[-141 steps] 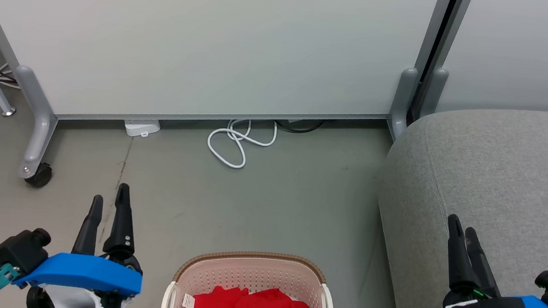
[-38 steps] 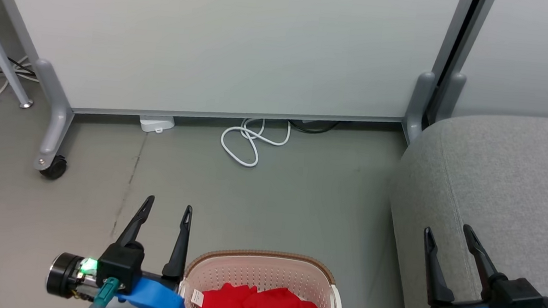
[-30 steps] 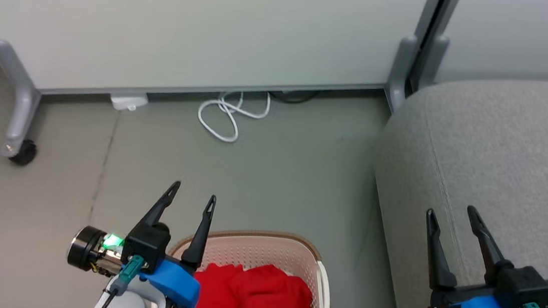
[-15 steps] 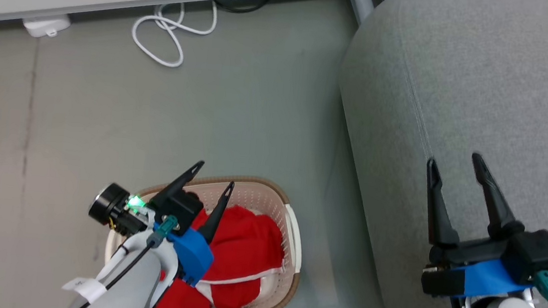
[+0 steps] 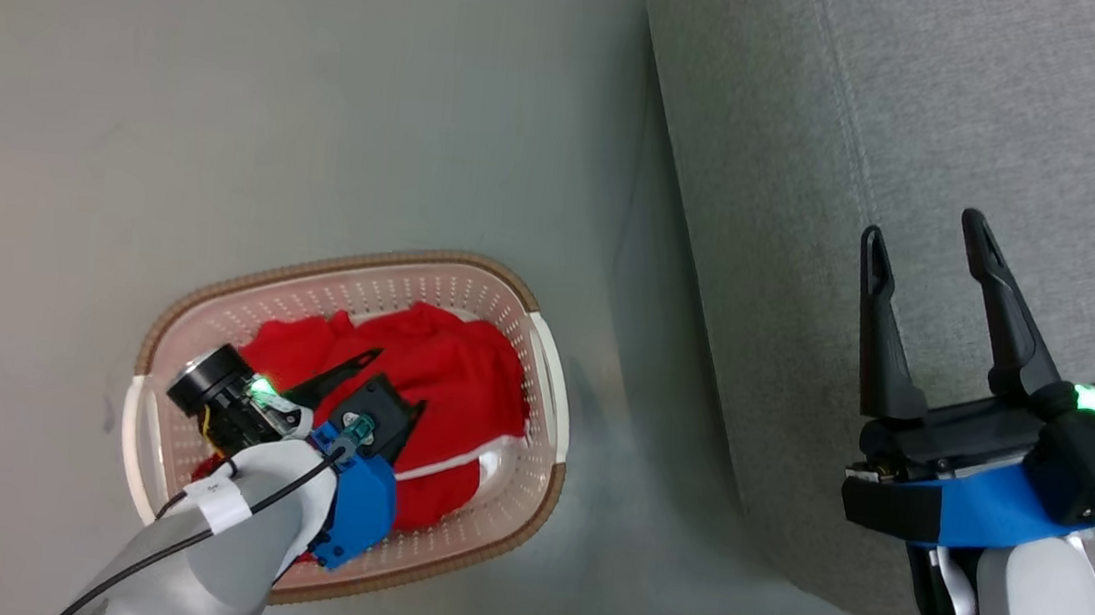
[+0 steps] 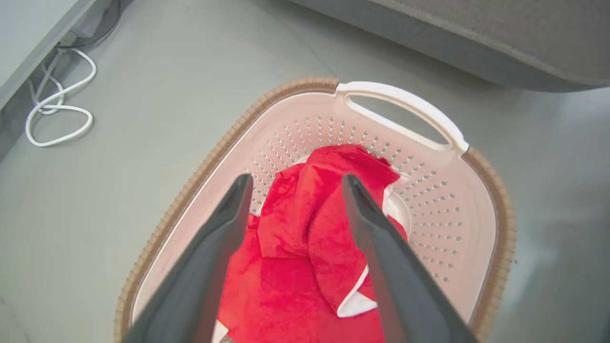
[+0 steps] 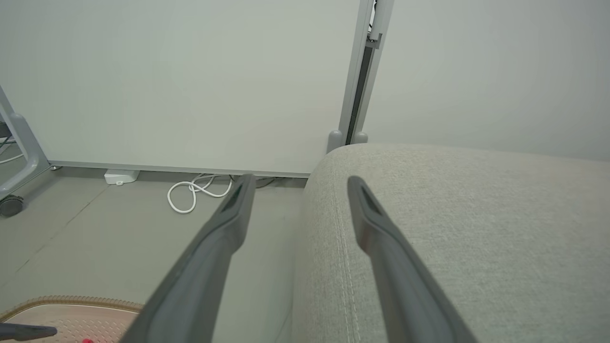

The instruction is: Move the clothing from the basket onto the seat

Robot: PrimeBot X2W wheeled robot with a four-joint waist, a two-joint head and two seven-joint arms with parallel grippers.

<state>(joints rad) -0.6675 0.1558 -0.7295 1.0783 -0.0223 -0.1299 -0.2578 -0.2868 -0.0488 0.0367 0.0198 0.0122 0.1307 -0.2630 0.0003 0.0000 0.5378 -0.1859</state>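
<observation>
Left end effector [image 6: 295, 181] points down, spread wide, into one basket [image 5: 341, 263] over red clothing [image 5: 451, 369] (pieces uncountable). Right end effector [image 5: 923, 225], likewise spread, hovers above the seat [image 5: 929, 103].

The clothing [image 5: 462, 360] lies in the basket [image 5: 361, 264]; the seat [image 5: 929, 103] stands right of the basket, a cable [image 7: 193, 190] behind the basket on the floor [image 5: 326, 105].

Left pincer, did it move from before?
Yes. The left pincer went from over the floor beside the basket to above the red clothing inside it.
</observation>
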